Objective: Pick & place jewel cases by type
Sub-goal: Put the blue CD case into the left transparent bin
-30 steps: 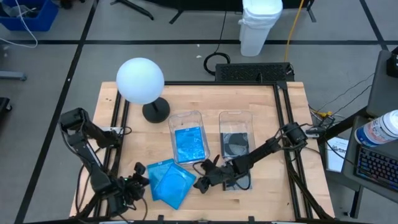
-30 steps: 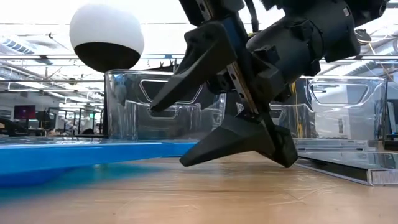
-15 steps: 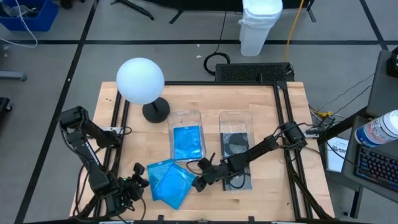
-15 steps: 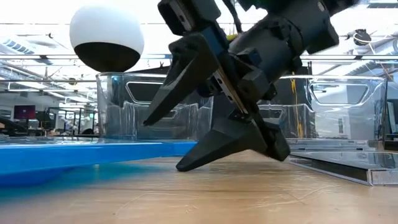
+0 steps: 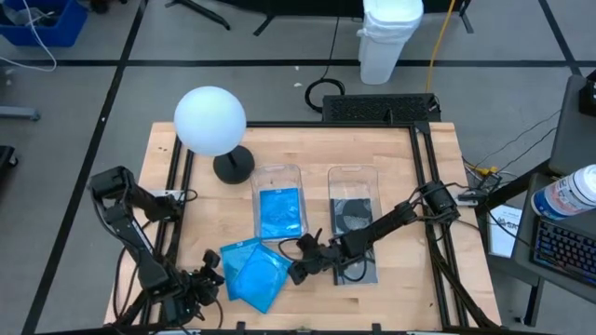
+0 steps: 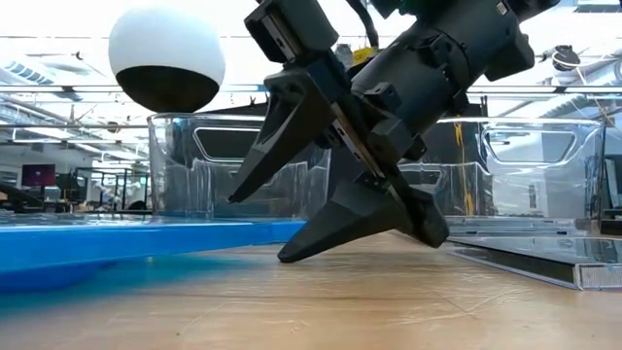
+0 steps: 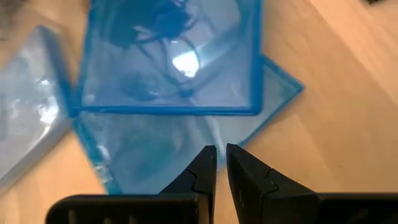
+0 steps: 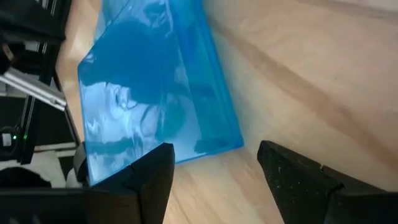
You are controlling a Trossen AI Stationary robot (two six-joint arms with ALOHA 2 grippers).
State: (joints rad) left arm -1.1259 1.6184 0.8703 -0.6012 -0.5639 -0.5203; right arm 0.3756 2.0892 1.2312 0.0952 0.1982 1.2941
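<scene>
Two translucent blue jewel cases [image 5: 251, 272] lie overlapping flat on the table near its front edge. In the low view they show as a blue slab [image 6: 136, 238]. My right gripper [image 5: 296, 269] is open just right of the pile, fingers slanting down toward it. In the right wrist view a corner of a blue case [image 8: 233, 142] lies ahead of the spread fingers [image 8: 214, 160]. Its lower finger sits close to the tabletop in the low view [image 6: 258, 228]. My left gripper [image 7: 221, 163] is shut at the pile's left side [image 5: 209, 278]. A dark case [image 5: 361, 270] lies under the right arm.
Two clear bins stand side by side behind the pile. The left bin [image 5: 278, 177] holds a blue case and the right bin [image 5: 352, 177] holds a dark one. A white globe lamp [image 5: 210, 121] stands at the far left. Bare wood lies right of the dark case.
My right gripper has moved slightly toward the table's back, beside the right edge of the blue pile, and has stayed open and low over the table. The cases have not moved.
</scene>
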